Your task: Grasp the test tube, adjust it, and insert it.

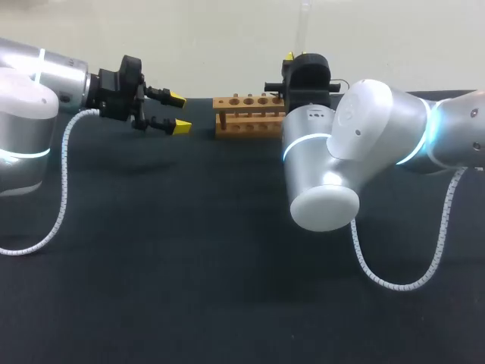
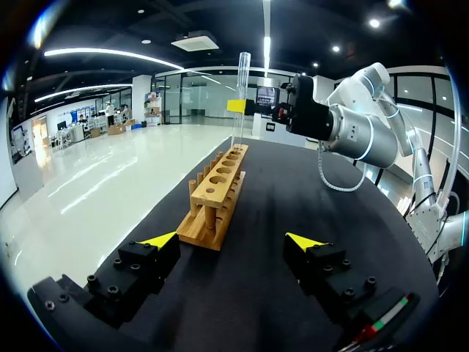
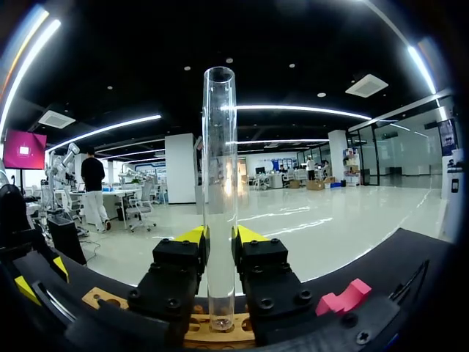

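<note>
We log one non-task thing: a table (image 1: 189, 303) with a matte black top. It spans the scene from left to right, from the near side to a straight far edge. Faint shadows lie at far left.

Wide matte black tabletop (image 1: 227, 303) fills foreground; glossy pale floor beyond far edge; long white ceiling strip lights (image 2: 110, 56).

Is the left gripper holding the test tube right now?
No, the left gripper is open and empty; the test tube stands upright in the right gripper.
</note>
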Tool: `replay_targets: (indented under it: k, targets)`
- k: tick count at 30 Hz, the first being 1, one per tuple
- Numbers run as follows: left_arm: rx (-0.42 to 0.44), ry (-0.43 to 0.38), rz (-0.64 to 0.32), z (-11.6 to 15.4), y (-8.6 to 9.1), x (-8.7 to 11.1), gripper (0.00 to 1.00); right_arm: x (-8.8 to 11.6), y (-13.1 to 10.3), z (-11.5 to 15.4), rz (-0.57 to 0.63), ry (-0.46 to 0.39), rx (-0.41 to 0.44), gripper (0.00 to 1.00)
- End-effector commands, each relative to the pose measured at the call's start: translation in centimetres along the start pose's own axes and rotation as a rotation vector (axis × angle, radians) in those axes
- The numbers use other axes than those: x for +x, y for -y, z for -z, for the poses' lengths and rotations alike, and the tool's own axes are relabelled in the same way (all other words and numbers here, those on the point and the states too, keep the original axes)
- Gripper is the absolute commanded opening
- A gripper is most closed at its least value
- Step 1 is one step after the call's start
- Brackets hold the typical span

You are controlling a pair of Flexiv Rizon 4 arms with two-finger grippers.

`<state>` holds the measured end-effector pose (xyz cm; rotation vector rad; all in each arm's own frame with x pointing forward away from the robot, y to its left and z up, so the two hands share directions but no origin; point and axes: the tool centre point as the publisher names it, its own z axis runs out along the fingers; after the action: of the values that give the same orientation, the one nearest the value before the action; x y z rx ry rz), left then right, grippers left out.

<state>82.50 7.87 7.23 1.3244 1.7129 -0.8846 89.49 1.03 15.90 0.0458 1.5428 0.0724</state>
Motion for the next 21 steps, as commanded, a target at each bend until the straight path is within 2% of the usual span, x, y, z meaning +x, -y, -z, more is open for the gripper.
replay_targets:
  k: [1,21]
  targets:
    - [-0.003,0.003,-0.003,0.0,0.1,0.1,1.00,0.4,0.1,-0.3,-0.004,0.005,-0.148,0.00]
    - [-0.003,0.003,-0.003,0.0,0.1,0.1,1.00,2.7,0.0,-0.2,-0.016,-0.038,-0.165,0.00]
